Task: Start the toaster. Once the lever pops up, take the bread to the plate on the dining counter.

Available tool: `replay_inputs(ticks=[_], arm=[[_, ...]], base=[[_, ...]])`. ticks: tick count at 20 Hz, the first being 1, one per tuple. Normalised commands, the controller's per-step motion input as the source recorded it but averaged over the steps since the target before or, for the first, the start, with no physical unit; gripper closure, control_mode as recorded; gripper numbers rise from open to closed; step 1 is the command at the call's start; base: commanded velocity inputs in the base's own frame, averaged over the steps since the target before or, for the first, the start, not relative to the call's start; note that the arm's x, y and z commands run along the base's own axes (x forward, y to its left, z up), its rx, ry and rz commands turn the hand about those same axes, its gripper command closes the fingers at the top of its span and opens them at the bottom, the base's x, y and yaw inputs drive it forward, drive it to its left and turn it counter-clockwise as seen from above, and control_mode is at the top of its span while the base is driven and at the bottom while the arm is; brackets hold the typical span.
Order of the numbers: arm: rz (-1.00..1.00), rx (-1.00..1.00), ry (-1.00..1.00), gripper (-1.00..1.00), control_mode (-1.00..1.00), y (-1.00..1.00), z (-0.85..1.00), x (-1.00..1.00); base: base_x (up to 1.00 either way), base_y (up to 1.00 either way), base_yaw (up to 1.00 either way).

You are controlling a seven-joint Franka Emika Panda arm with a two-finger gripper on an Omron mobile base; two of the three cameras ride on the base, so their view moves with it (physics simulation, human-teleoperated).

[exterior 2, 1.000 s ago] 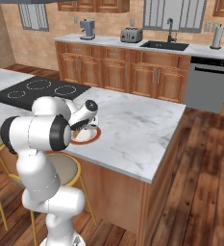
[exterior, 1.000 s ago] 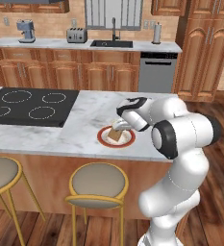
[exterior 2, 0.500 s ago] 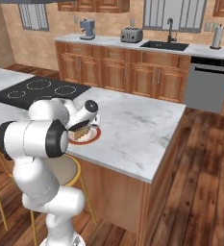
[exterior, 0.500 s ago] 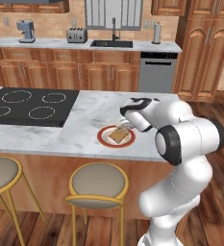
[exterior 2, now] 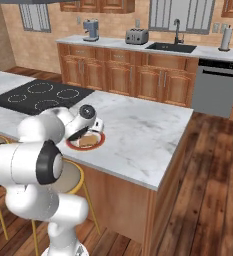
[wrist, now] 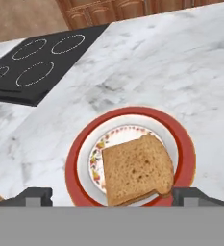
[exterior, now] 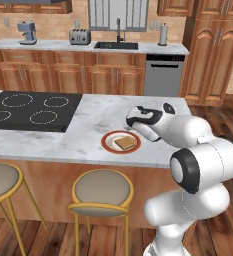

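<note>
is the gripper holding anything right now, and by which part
Nothing is held. The gripper is open, its fingers spread apart above the bread, which lies flat on the plate.

You see the bread (wrist: pixel 137 169) light brown, with a darker brown crust. The plate (wrist: pixel 183 144) has a red-brown rim, a white centre and a ring of small multicoloured flecks around that centre. The surface (wrist: pixel 180 62) is white marble with grey veining, over a plain brown wood front (exterior: pixel 48 175). The cooktop (wrist: pixel 41 62), at 10 o'clock from the plate, is black with thin white rings. The hand (exterior: pixel 134 122) is white with dark trim. The toaster (exterior: pixel 79 36) is grey metal. The stools (exterior: pixel 102 189) have beige seats on yellow frames.
</note>
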Motion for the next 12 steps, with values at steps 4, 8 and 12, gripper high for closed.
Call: replay_inputs(ticks=[4, 8, 12], arm=[[-0.18, 0.0, -0.04, -1.0, -1.0, 0.01, 0.6, -0.21], [-0.18, 0.0, -0.03, -1.0, -1.0, 0.05, 0.61, -0.21], [-0.18, 0.0, -0.02, -1.0, -1.0, 0.0, 0.56, -0.26]], base=[[0.0, 0.0, 0.0], [0.0, 0.0, 0.0], [0.0, 0.0, 0.0]])
